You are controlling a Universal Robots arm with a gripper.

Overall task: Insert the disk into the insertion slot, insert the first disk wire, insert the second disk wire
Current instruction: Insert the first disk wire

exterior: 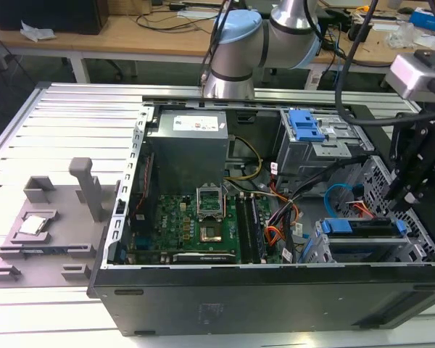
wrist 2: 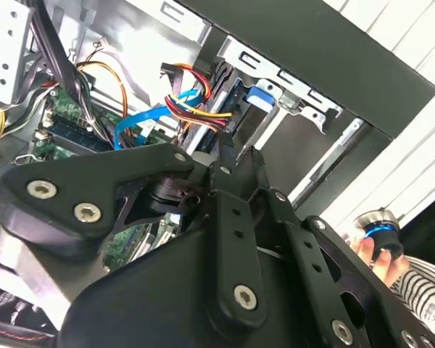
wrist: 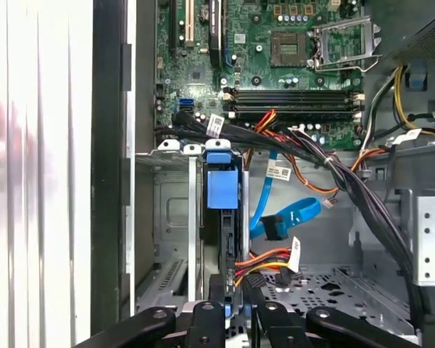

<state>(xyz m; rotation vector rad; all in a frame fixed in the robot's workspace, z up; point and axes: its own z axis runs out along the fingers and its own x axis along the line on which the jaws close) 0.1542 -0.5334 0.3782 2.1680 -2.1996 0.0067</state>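
I am hovering the black gripper (wrist 2: 238,154) above the grey perforated sheet-metal insertion slot (exterior: 370,250), arm reaching down into the case; I cannot tell whether it is gripping anything. With the blue-framed silver disk (wrist: 222,190) sitting in that slot, I am judging that the plug of the red-orange-black first disk wire (wrist: 264,258) needs a square push, avoiding the loose light blue second disk wire (wrist: 293,214) beyond.

so the disk (exterior: 338,226) sits in the insertion slot (exterior: 362,252), motherboard (exterior: 196,221) to the exterior view's left, power supply (exterior: 188,145) behind that
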